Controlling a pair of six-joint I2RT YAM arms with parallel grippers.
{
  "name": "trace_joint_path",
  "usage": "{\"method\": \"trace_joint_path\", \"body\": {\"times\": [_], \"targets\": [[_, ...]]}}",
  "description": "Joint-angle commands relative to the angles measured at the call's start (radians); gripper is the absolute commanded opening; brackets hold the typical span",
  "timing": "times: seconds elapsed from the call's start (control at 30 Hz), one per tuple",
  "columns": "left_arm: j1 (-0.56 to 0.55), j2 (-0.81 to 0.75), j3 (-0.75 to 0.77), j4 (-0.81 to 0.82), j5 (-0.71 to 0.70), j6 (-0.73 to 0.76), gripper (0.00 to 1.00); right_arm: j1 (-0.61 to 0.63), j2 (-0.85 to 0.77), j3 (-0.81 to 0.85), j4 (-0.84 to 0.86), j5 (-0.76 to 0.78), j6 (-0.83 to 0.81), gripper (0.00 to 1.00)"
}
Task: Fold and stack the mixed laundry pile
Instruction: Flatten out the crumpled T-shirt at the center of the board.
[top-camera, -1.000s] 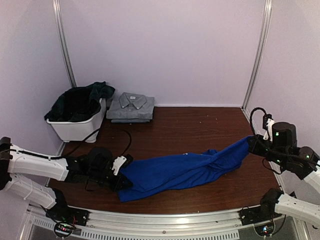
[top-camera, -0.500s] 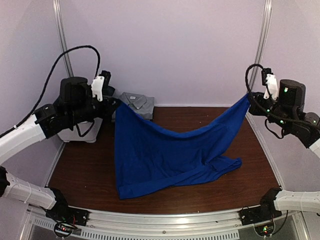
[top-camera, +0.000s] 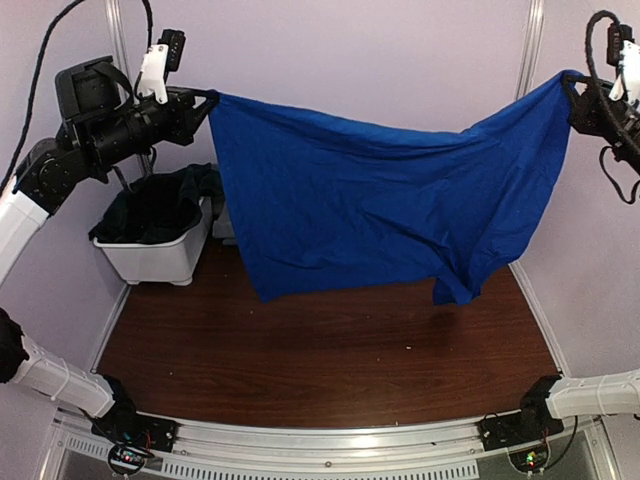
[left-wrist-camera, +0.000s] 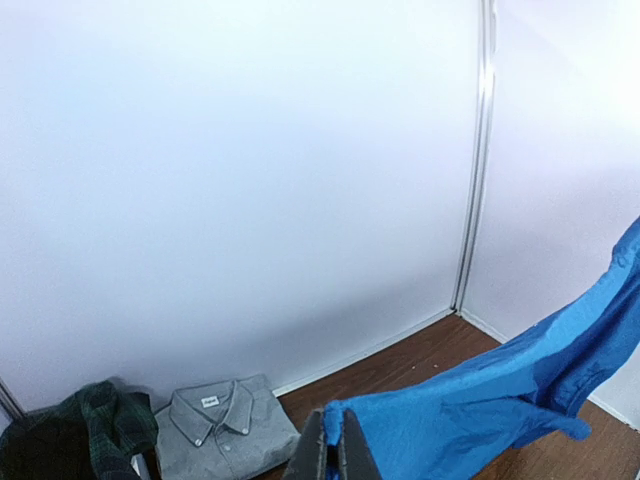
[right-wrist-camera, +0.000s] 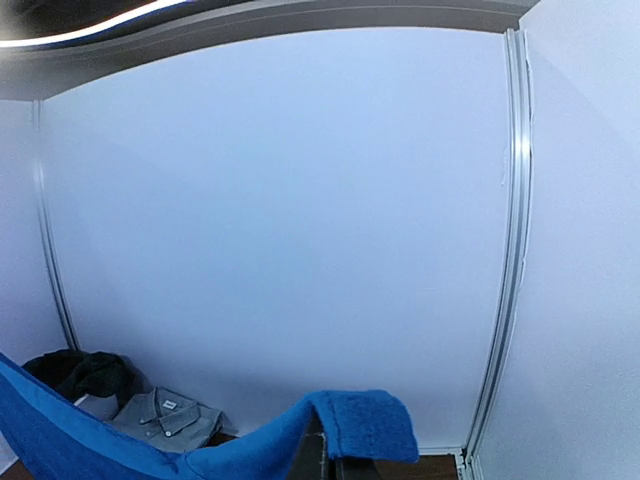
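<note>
Seen from overhead, the royal-blue T-shirt (top-camera: 370, 200) hung spread in the air between the two arms, well above the bench (top-camera: 320, 370) — the left jaws were pinched shut on one top corner and the right jaws on the other, with the lower hem dangling clear of the wood. The white basket (top-camera: 160, 262) at the back left held dark garments (top-camera: 150, 205). The left wrist view showed its jaws closed on a fold of blue cloth, with a folded grey shirt (left-wrist-camera: 225, 435) and a green tartan piece (left-wrist-camera: 100, 420) below by the wall. The right wrist view showed blue fabric draped over its closed jaws. This looked like the spreading step before folding — next, I judge, the shirt needs lowering flat onto the bench, hem first, without bunching.
</note>
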Motion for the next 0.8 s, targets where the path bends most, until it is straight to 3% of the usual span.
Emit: {"method": "trace_joint_path", "body": {"times": [0.0, 0.2, 0.43, 0.6, 0.77], "targets": [[0.004, -0.046, 0.078, -0.024, 0.120, 0.058, 0.00, -0.004, 0.026, 0.168, -0.096, -0.069, -0.032, 0.00], [0.003, -0.090, 0.161, -0.048, 0.271, 0.049, 0.00, -0.004, 0.070, 0.395, -0.211, -0.180, -0.028, 0.00], [0.003, -0.110, 0.271, -0.087, 0.322, 0.060, 0.00, -0.012, 0.108, 0.598, -0.270, -0.261, -0.028, 0.00], [0.003, -0.080, 0.309, -0.115, 0.286, 0.061, 0.00, -0.017, 0.120, 0.567, -0.231, -0.254, -0.032, 0.00], [0.004, -0.063, 0.156, -0.096, 0.059, 0.002, 0.00, -0.016, 0.099, 0.303, -0.109, -0.074, -0.068, 0.00]]}}
